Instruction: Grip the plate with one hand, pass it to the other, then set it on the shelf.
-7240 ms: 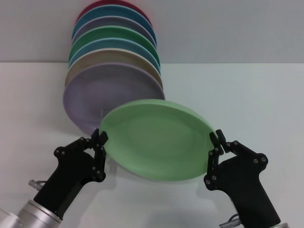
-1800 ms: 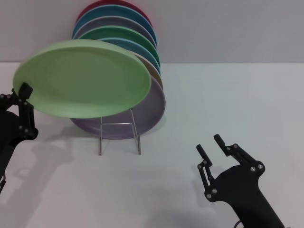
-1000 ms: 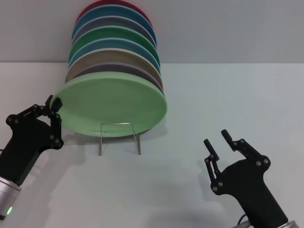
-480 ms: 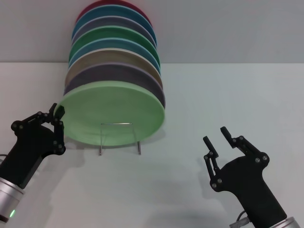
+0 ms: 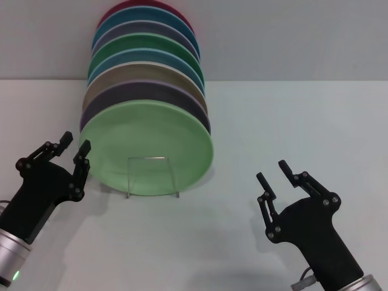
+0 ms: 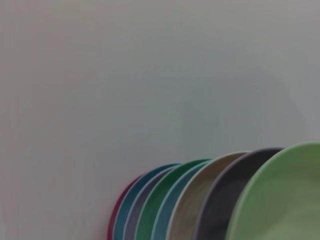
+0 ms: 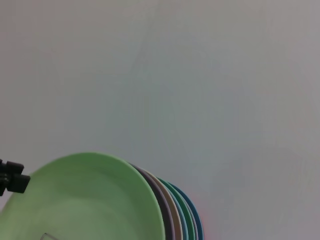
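Observation:
The pale mint-green plate [image 5: 147, 147] stands on edge at the front of the silver wire shelf [image 5: 152, 176], leaning back on the row of plates behind it. It also shows in the left wrist view [image 6: 280, 200] and the right wrist view [image 7: 85, 200]. My left gripper [image 5: 76, 151] is open, right at the left of the plate's rim. My right gripper [image 5: 276, 173] is open and empty, low on the right, far from the plate.
Several coloured plates [image 5: 145, 66] stand in a row behind the mint one, from lavender up to dark red at the back. The white table [image 5: 291, 121] meets a grey wall [image 5: 291, 36] behind.
My left gripper has opened and let go of the plate's rim, but is still right at it. The plate has settled upright on the shelf. The right gripper barely moved.

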Action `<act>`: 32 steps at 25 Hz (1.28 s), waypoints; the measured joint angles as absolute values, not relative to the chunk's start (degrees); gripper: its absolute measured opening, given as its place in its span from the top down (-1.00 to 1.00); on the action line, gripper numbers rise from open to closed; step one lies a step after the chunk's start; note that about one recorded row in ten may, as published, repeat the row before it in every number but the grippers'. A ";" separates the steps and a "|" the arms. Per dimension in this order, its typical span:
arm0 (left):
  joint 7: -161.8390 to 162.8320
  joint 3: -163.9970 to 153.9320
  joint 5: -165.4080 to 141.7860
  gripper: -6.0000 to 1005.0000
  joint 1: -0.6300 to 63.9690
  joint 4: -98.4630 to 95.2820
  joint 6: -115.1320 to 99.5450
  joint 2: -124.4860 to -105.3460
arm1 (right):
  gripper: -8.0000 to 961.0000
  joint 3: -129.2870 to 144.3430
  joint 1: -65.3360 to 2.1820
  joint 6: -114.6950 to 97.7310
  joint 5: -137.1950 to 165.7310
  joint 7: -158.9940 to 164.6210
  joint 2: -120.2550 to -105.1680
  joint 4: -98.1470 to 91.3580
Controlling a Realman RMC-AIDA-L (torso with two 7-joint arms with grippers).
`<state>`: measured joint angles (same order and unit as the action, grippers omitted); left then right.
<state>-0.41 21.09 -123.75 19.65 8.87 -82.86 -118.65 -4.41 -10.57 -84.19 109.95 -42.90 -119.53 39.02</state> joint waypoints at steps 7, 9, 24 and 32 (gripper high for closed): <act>0.77 21.51 -123.58 0.38 15.47 8.87 -93.18 -118.43 | 0.33 -6.80 -10.64 -84.98 109.96 -41.40 -119.42 38.29; 3.13 22.38 -123.31 0.22 13.06 8.87 -97.77 -118.44 | 0.33 -10.52 -10.07 -86.08 109.96 -38.49 -119.36 38.09; 22.89 35.43 -123.11 -0.58 11.02 8.98 -92.60 -118.69 | 0.23 -24.20 -14.81 -89.15 110.18 -5.83 -119.12 21.07; 22.76 38.61 -122.88 -0.73 11.07 10.82 -88.08 -118.93 | 0.17 -29.52 -18.18 -89.10 110.12 2.34 -119.17 13.02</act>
<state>22.76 38.61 -122.88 11.07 10.82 -88.08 -118.93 -29.52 -18.18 -89.10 110.12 2.34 -119.17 13.02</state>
